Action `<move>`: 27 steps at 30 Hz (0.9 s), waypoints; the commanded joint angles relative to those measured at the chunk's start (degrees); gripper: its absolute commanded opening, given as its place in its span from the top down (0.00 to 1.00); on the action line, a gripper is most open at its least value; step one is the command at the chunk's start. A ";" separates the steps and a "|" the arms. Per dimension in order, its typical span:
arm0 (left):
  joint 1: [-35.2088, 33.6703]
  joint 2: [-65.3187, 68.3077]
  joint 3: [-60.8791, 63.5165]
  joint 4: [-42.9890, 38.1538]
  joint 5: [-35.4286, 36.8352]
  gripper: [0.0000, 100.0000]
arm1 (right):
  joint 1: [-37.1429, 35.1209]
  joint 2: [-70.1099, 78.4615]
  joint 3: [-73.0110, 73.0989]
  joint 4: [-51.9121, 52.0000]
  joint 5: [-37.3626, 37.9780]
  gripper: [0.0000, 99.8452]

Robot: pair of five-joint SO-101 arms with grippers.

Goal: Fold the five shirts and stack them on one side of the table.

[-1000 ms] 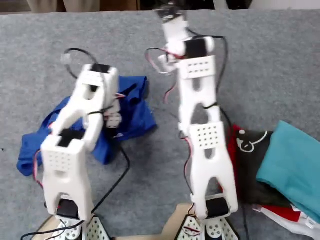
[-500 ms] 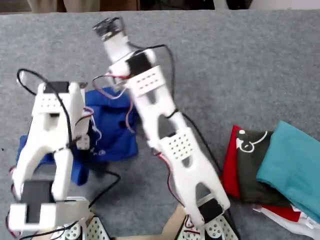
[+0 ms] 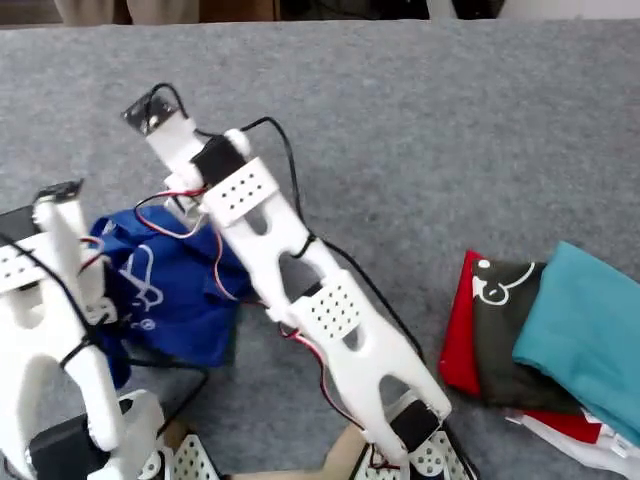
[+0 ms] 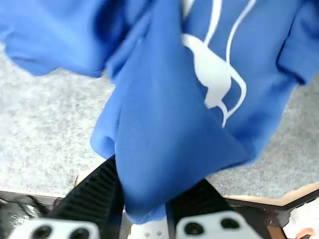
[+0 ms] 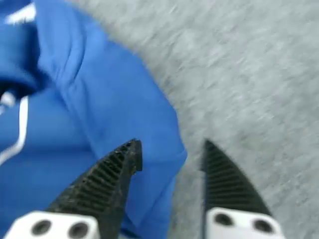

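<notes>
arms (image 3: 300,270): white, perforated plates | cables (image 3: 288,160): black, red | tool fingers (image 5: 107,184): black, ridged

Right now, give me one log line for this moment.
left hand: shut on blue shirt | right hand: open over shirt's edge | other shirts: piled to the right

The blue shirt (image 3: 170,300) is soft, matt knit cloth, creased, with a smooth white print. The table cover (image 3: 450,130) is grey, rough and felt-like, without shine. The left arm (image 3: 35,310) and right arm (image 3: 330,310) have white matt plastic shells, perforated in places, with thin coated cables (image 3: 287,155). The left gripper (image 4: 144,191) and right gripper (image 5: 170,145) have black plastic jaws with ribbed inner faces. The teal shirt (image 3: 580,330), dark shirt (image 3: 500,340) and red shirt (image 3: 456,340) are matt cloth.
</notes>
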 commanded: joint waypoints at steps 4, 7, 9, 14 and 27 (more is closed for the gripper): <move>-5.80 -1.27 0.18 0.88 -1.41 0.98 | -4.35 -4.35 5.76 1.58 -0.62 0.68; -7.38 -1.27 0.09 0.88 -1.41 0.98 | -5.85 -4.35 8.57 1.32 -0.62 0.71; -8.00 -1.27 0.09 0.88 -1.41 0.98 | -6.02 -4.35 9.63 0.35 -0.53 0.74; -8.00 -1.71 0.00 0.88 -1.41 0.98 | -3.91 -4.62 9.54 -1.05 -0.44 0.92; -15.47 -1.27 -0.79 -13.10 -7.30 0.98 | 9.63 -5.49 11.91 1.93 -0.62 0.99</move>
